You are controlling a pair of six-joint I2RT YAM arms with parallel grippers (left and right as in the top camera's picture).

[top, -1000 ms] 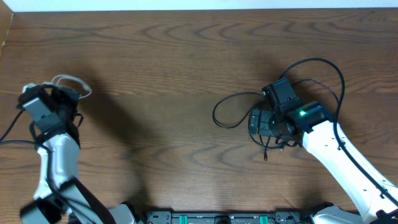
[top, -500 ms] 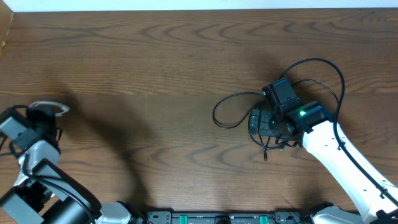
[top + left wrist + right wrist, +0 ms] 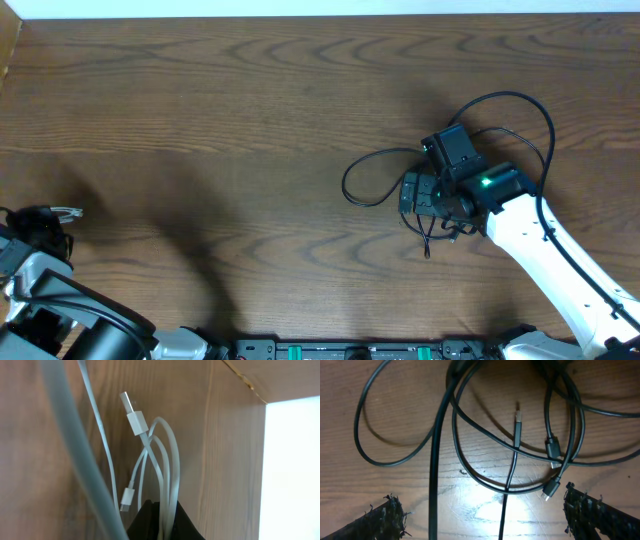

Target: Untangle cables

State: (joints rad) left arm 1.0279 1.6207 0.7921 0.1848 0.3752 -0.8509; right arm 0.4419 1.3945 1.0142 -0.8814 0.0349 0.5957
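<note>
Across the whole overhead view spreads the dark wood-grain bench (image 3: 250,100). From its lower right corner the white right arm (image 3: 540,250) reaches in over the right half, while the left arm (image 3: 40,300) shows only at the lower left edge.

The right tool (image 3: 425,195) hangs above the bench with its two fingers (image 3: 382,520) spread wide and nothing between them. In the wrist view they frame the lower corners, and the black cables (image 3: 390,463) lie flat on the wood between and beyond them. The left tool (image 3: 40,218) sits at the far left edge, well apart from the black cables, its fingers pressed together on the white cable (image 3: 167,465).

Seen from overhead, the black cables form one open loop to the left of the right tool and a larger loop behind it. Up close they cross in overlapping rings. The white cable stands in several narrow loops out of the dark fingertips, and one blurred strand passes close to the lens.

Three black plug ends (image 3: 518,422) lie within the rings, the lowest just beside the right-hand finger. The white cable's flat plug (image 3: 131,410) points away from the grip, and its smaller plug (image 3: 126,500) lies near the fingertips.
</note>
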